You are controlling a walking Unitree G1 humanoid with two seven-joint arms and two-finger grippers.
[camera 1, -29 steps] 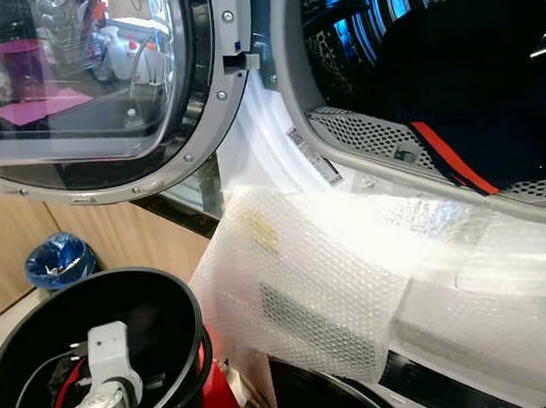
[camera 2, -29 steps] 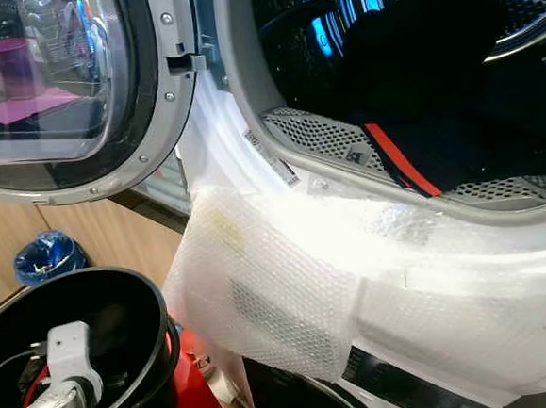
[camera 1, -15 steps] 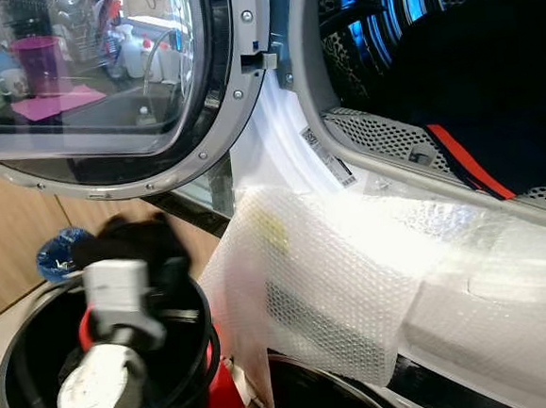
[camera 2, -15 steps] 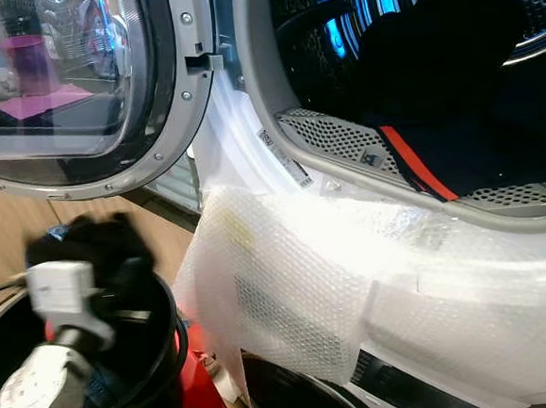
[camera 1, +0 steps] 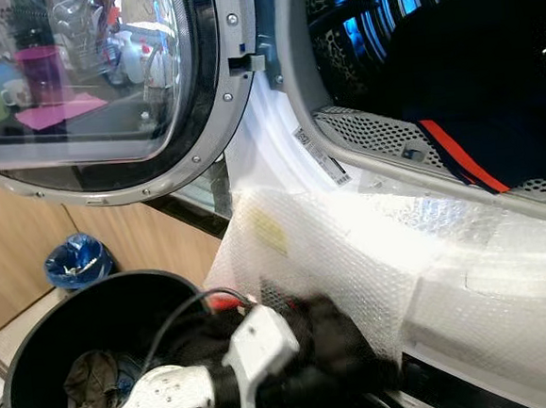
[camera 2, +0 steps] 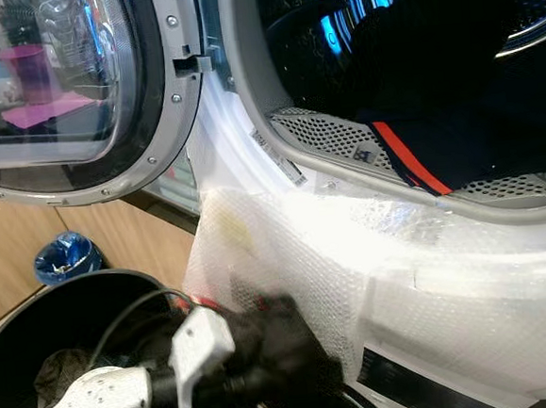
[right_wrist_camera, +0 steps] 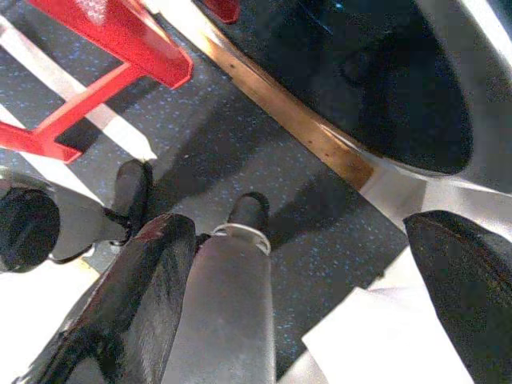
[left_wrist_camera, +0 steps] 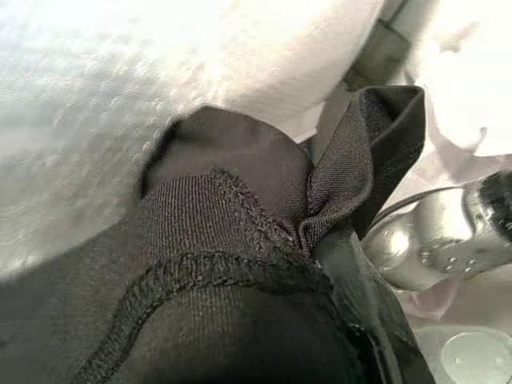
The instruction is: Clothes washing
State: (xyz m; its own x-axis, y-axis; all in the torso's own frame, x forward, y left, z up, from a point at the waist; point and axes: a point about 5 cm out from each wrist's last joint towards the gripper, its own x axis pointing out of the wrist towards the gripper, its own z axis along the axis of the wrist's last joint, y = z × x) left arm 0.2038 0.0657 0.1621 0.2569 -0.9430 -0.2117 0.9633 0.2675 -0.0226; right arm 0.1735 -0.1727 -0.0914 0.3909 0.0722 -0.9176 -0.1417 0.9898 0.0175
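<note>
The white front-loading washing machine (camera 1: 507, 290) takes up the right side, its front draped in clear bubble wrap (camera 1: 335, 275) and its round glass door (camera 1: 93, 86) swung wide open to the left. Inside the perforated steel drum (camera 1: 372, 135) on the far right lies a heap of dark clothing with a red stripe (camera 1: 464, 104). Near on the left stands a round black plastic laundry bucket (camera 1: 38, 345) with a crumpled olive-brown garment (camera 1: 89, 389) lying in its bottom. Beyond it, against the wooden panelling, sits a small bin lined with a blue bag (camera 1: 74, 262). The left gripper (camera 1: 315, 371) is at the bucket's right rim, just beside the bubble wrap, with a black knitted garment (left_wrist_camera: 240, 264) bunched over it; the cloth hides the fingers, so I cannot tell how far apart they are, though the fabric hangs gathered as if pinched there. The right gripper (right_wrist_camera: 304, 304) hangs low over the speckled dark floor (right_wrist_camera: 240, 144) near a red metal frame (right_wrist_camera: 104, 64), its two black fingers (right_wrist_camera: 136, 304) spread wide and holding nothing.
</note>
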